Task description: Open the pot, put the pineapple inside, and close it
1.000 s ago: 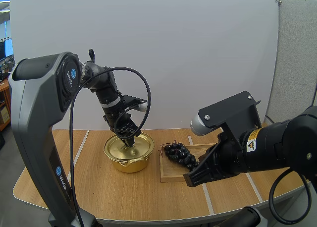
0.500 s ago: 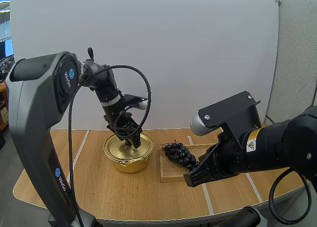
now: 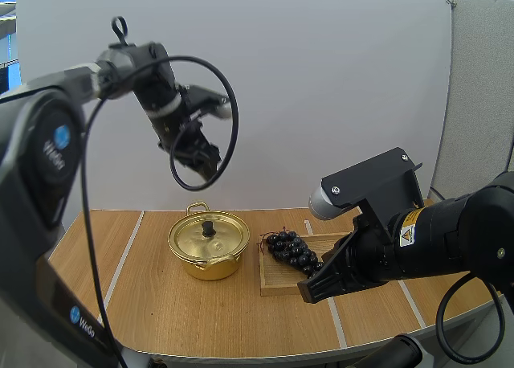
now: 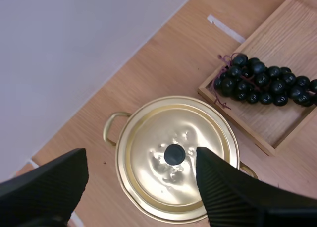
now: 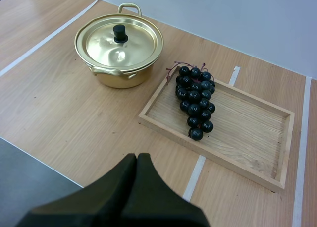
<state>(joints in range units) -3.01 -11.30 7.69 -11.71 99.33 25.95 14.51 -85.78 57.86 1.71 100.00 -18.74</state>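
The pot (image 3: 209,247) sits on the desk (image 3: 201,316) just left of the wooden tray (image 3: 277,285) holding the grapes (image 3: 293,250), its lid (image 3: 197,238) on. The left fingers (image 4: 223,192), down at the knob (image 3: 208,226) a second ago, have risen high above it, wide apart and empty. The right fingers (image 5: 133,187) hover near the tray's front edge, pressed together on nothing

It is a robot lab. A wooden table (image 3: 209,320) with white tape lines (image 3: 126,254) stands before a white screen (image 3: 321,87), beside a grey partition (image 3: 482,103).
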